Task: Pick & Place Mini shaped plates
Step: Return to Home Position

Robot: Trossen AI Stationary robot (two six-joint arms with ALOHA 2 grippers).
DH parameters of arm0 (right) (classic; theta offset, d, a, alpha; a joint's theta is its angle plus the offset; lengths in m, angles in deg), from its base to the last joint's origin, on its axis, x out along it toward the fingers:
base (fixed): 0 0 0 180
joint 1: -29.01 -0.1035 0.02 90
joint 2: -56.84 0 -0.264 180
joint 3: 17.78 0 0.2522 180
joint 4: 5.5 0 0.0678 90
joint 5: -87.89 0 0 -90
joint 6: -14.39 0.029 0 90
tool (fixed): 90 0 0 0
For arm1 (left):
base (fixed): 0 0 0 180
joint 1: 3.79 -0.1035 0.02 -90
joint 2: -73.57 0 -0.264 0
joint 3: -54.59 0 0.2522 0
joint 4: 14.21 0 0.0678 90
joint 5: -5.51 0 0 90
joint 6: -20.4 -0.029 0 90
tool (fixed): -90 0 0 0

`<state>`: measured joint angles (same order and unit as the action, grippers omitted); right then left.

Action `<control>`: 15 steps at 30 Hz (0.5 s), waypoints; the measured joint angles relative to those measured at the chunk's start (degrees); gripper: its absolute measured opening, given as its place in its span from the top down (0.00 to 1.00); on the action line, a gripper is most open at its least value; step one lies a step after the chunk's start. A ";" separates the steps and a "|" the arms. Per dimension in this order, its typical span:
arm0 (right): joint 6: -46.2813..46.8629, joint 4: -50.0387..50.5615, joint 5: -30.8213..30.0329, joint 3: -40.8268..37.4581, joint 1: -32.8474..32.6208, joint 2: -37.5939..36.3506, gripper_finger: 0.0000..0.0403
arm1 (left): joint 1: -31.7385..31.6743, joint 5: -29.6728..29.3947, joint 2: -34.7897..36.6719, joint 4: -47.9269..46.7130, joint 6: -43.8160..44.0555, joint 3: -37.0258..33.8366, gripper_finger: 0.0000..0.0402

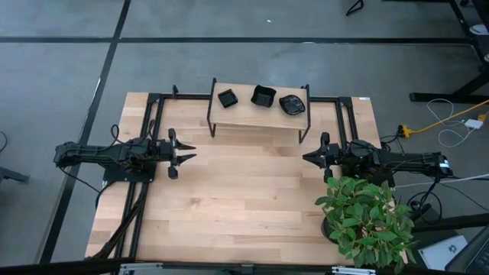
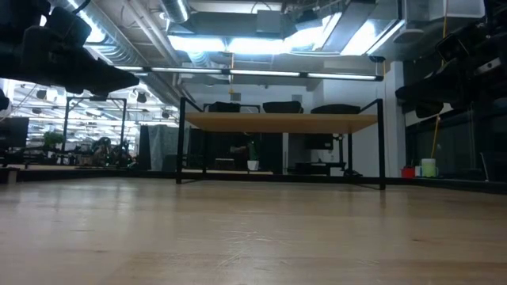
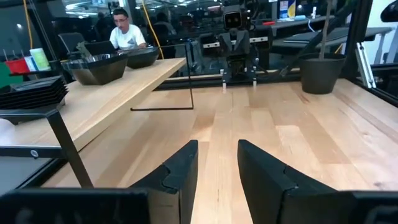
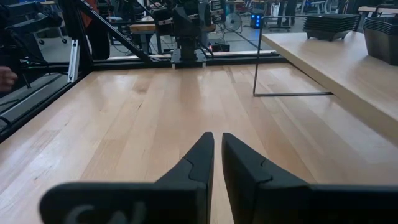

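Mini shaped plates [image 1: 263, 96] are sitting in three black stacks on the raised shelf, and we are judging the job all but finished. Across the wooden table [image 1: 244, 221] we are finding no loose dish in the high view or the low view. The black-framed shelf [image 1: 244, 116] is standing at the table's far edge, midway between the two robots.

The left arm [image 1: 99, 155] and the right arm [image 1: 405, 160] are lying drawn back at opposite sides of the table, pointing at each other and well apart from the shelf. A potted plant [image 1: 367, 218] is spreading its leaves just beside the right arm, at the near corner.

The left gripper [image 1: 189, 153] is hanging above bare wood with its fingers parted and nothing between them. The right gripper [image 1: 306, 157] is hanging above bare wood too, its fingers drawn nearly together on nothing.

On the shelf, the square stack [image 1: 228, 98] is resting toward the left arm's side, the middle stack [image 1: 263, 96] of deeper dishes beside it, and the rounded stack [image 1: 293, 105] toward the right arm's side. We are unable to count the plates in any stack.

By our reading, nothing is waiting to be picked; only the arms' settling into their rest pose looks left.
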<state>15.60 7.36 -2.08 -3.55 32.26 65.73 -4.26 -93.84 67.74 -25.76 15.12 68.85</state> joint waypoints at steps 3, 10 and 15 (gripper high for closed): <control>0.00 -0.01 0.00 0.00 0.01 0.00 0.92 | 0.01 0.01 0.00 0.01 0.00 0.00 0.73; 0.00 -0.01 0.00 0.00 0.00 0.00 0.92 | 0.00 0.01 0.00 0.04 0.00 0.00 0.72; 0.00 -0.01 0.00 0.00 0.01 0.00 0.92 | 0.00 0.01 0.00 0.06 0.00 0.00 0.73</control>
<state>15.60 7.35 -2.08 -3.55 32.27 65.73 -4.26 -93.83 67.74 -25.71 15.12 68.85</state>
